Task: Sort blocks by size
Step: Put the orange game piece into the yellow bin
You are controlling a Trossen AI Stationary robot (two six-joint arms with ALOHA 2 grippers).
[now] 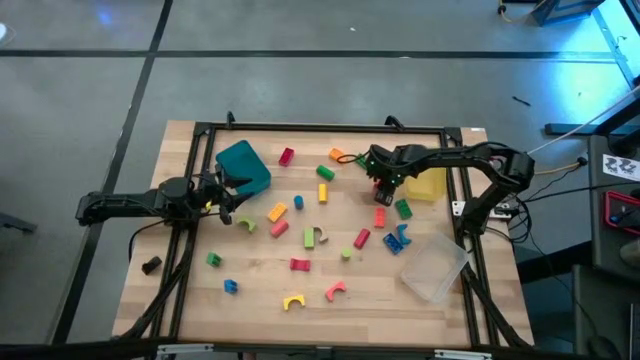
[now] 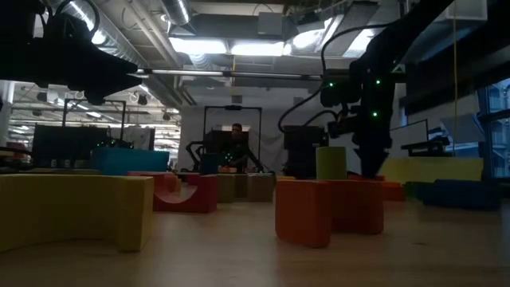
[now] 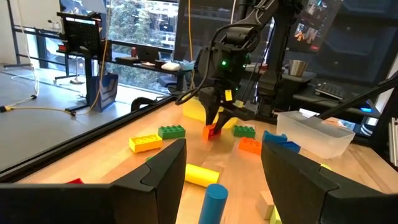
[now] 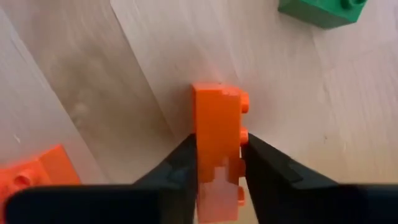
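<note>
High view: my right gripper is down among the blocks by the yellow tray, my left gripper waits spread and empty beside the teal tray, and I can't tell whether either of those trays holds anything; the clear tray looks empty. Right wrist view: my fingers are pinched on an orange brick on the table, so I judge this the pick step. Next is a straight lift and a carry to a tray.
</note>
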